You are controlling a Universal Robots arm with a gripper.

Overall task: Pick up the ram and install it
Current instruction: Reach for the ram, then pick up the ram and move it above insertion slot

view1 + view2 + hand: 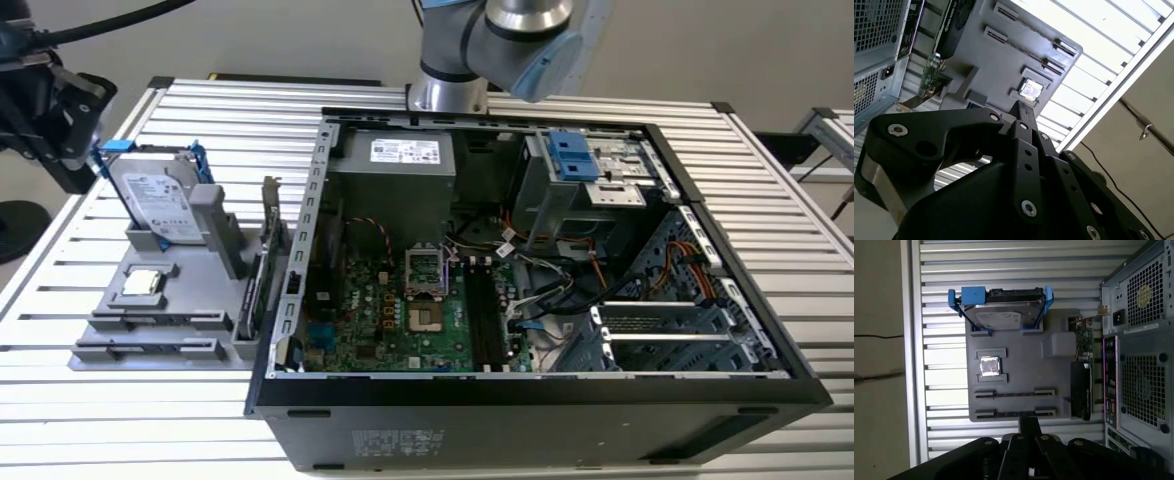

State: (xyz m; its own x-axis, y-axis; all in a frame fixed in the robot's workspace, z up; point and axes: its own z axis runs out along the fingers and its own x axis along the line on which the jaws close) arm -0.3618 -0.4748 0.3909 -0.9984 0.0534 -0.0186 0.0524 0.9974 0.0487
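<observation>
The pincer (1029, 424) hangs at the exterior view's far left, above the slatted bench (801, 250) and beside the grey tray (1019, 370). In both wrist views its fingertips are clenched together, with no gap and nothing seen between them. On the tray, a silver hard drive (160, 200) with blue rails stands upright. A processor chip (144, 283) lies in front of it, near two long holder slots (1014, 393) that each hold a thin ram stick. An upright card (1081, 385) stands at the tray's edge nearest the open computer case (534, 395). Inside, on the motherboard (387, 310), long black memory slots (487, 320) run beside the socket. They look empty.
</observation>
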